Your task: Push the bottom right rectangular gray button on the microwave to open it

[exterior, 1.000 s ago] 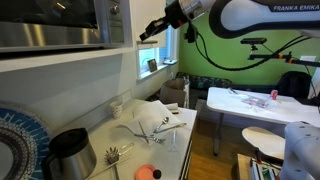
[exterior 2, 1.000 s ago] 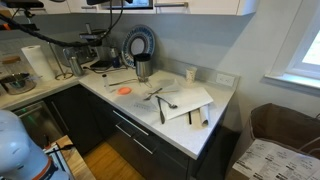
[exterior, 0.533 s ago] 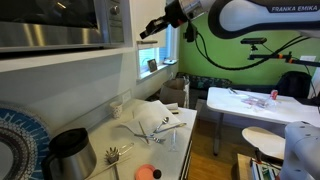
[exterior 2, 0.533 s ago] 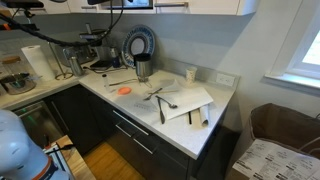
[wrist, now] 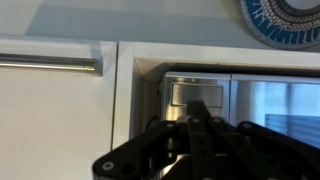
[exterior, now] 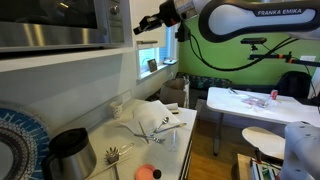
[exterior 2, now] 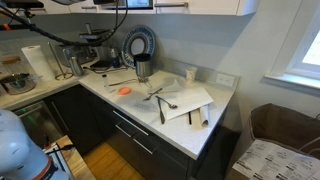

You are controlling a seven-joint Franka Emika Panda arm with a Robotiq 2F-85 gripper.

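The microwave (exterior: pixel 60 22) hangs at the upper left in an exterior view, steel with a dark glass door and a narrow control strip (exterior: pixel 117 20) on its right end. My gripper (exterior: pixel 139 28) is just right of that strip, fingertips close to it. In the wrist view the fingers (wrist: pixel 203 108) are pressed together and empty, pointing at a rectangular gray button (wrist: pixel 188 95) on the microwave (wrist: pixel 270 105). I cannot tell whether the tips touch the button.
A white cabinet door (wrist: pixel 55 110) with a steel handle (wrist: pixel 50 65) adjoins the microwave. Below, the counter (exterior 2: pixel 205 115) holds a white cloth (exterior: pixel 160 118), utensils (exterior 2: pixel 160 98), a steel pot (exterior: pixel 70 150), a blue patterned plate (exterior 2: pixel 140 42) and an orange lid (exterior 2: pixel 124 90).
My gripper and arm have moved left, closer to the microwave's control strip. Nothing on the counter has moved.
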